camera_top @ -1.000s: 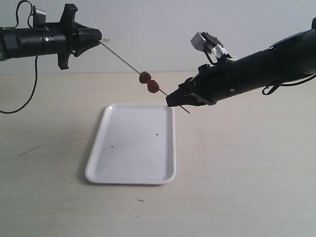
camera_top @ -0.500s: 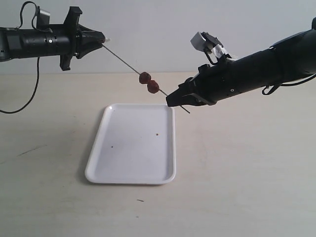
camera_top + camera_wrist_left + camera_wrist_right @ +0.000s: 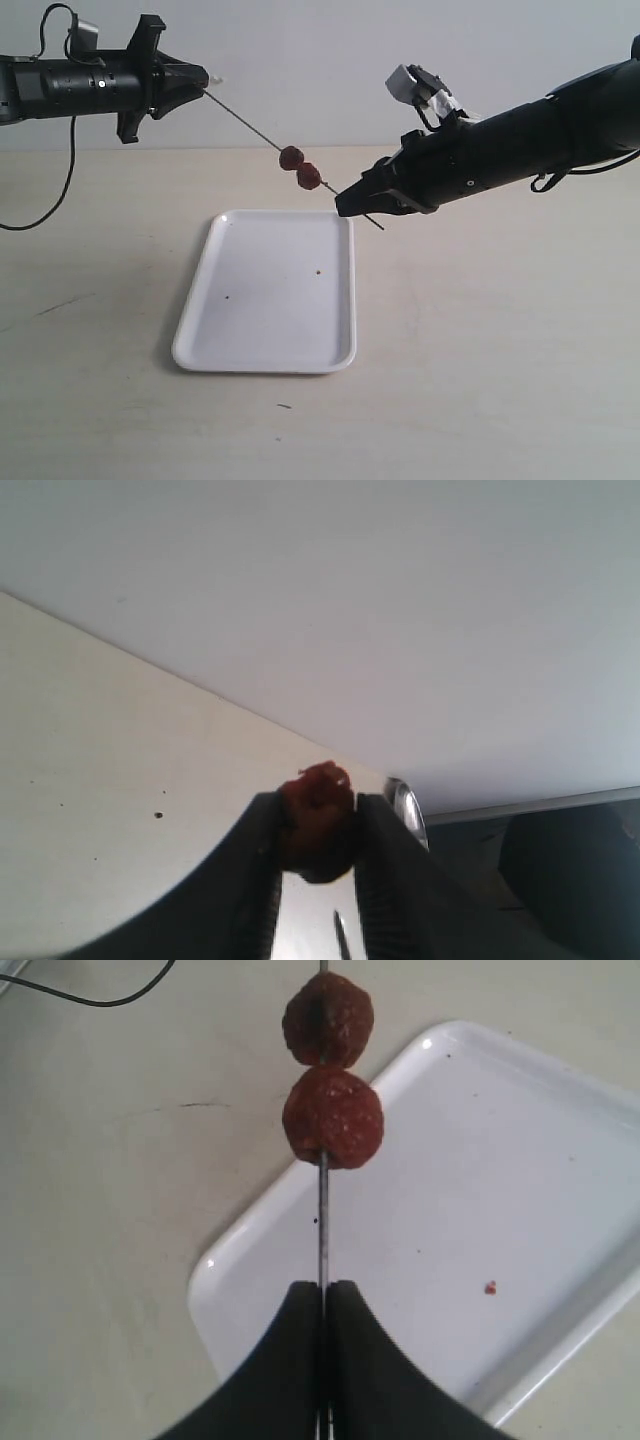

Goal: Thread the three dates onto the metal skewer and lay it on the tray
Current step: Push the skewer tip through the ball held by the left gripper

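Metal skewer (image 3: 250,122) hangs in the air on a slant. Its low end is near the tray's far right corner and its high end is up on the L side. Two dates are already on it, abt mid-rod and touching each other: upper date (image 3: 291,156) and lower date (image 3: 310,176). Only the rod carries them, and they seem to hang by the tray's far edge.

Third date (image 3: 318,820) isn't with them. It's pinched betw. the fingers of the left gripper (image 3: 203,80), which is clamped on it right at the rod's high tip. Can't tell if the tip has entered it yet, as it's too small in the ext. view. The L wrist view gives only the date betw. the fingers w/ a thin dark sliver below.

Right gripper (image 3: 345,203) is closed tight on the rod's low part, w/ a short stub poking out past it. Reason, I'd say: the R arm serves as a fixed handle so the rod can't swing, while the L arm lines date no. 3 up w/ the point to push along the axis. The slant prob. lets threaded dates sit low, away from the tip, leaving room.

Tray (image 3: 200,330) lies flat on the table (image 3: 480,330), w/ nothing on it but a few specks, close under the work. A dropped date may well land in it, and the lay-down should be a short move.

Judgement: step in hand = threading the last date; laying down not yet done.
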`<control>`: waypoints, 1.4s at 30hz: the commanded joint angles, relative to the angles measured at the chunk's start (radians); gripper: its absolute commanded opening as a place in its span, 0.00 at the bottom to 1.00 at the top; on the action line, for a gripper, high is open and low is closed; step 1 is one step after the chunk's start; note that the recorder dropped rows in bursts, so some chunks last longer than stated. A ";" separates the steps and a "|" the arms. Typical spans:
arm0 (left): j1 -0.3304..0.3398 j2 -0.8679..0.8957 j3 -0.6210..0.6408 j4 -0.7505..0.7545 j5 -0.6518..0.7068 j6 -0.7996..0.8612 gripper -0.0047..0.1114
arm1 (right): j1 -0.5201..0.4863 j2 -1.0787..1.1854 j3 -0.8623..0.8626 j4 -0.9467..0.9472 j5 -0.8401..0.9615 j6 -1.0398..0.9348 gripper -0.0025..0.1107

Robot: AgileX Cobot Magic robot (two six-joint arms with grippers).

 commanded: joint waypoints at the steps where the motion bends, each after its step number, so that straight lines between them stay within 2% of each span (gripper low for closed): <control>1: -0.004 -0.005 -0.007 0.002 0.009 0.008 0.26 | 0.000 -0.002 0.002 0.005 0.003 -0.014 0.02; 20: -0.006 -0.005 -0.007 0.033 0.122 0.008 0.26 | 0.000 -0.002 0.002 0.071 -0.008 -0.028 0.02; 29: -0.041 -0.005 -0.007 0.021 0.098 0.008 0.26 | 0.043 -0.002 0.002 0.211 -0.019 -0.042 0.02; 33: -0.058 -0.005 -0.007 0.014 0.093 0.026 0.26 | 0.085 -0.002 0.002 0.289 -0.098 -0.075 0.02; 39: -0.059 -0.005 -0.007 0.014 0.102 0.030 0.26 | 0.105 -0.002 0.002 0.405 -0.162 -0.153 0.02; 42: -0.060 -0.005 -0.007 0.014 0.113 0.030 0.26 | 0.105 0.000 -0.011 0.405 -0.162 -0.168 0.02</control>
